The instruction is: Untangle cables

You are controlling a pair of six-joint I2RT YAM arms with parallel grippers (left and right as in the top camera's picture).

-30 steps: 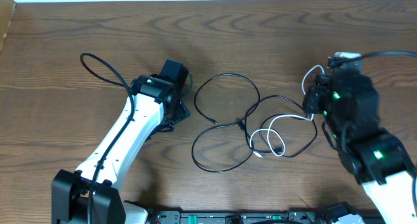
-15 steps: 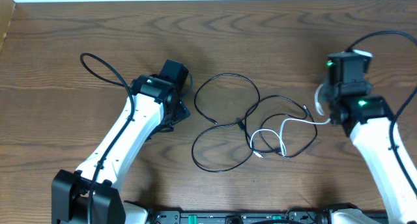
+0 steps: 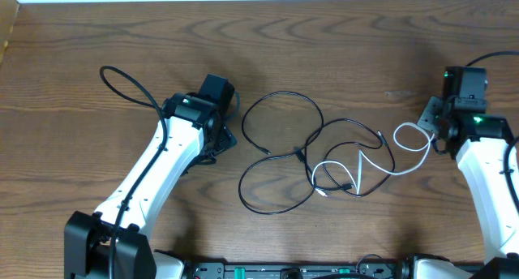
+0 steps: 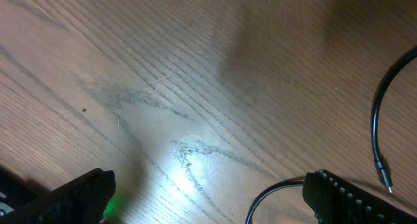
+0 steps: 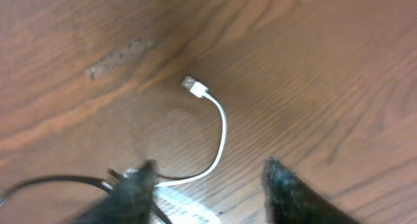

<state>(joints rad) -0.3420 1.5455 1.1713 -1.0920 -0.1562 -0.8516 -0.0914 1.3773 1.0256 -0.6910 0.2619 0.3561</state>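
The right gripper (image 5: 207,183) is hovering spread over the white cable (image 5: 222,129), mid-frame; the left gripper (image 4: 210,190) is gaping wide.

Overhead camera: fixed above, facing straight down, whole desk (image 3: 340,36) in frame. Left wrist camera: close over the wood, sharing a black cable (image 4: 374,120) with overhead. Right wrist camera: equally close, facing down, sharing the white cable (image 5: 225,129) with overhead.

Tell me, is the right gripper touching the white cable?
No: in the right wrist view the white cable passes behind a blurred finger.
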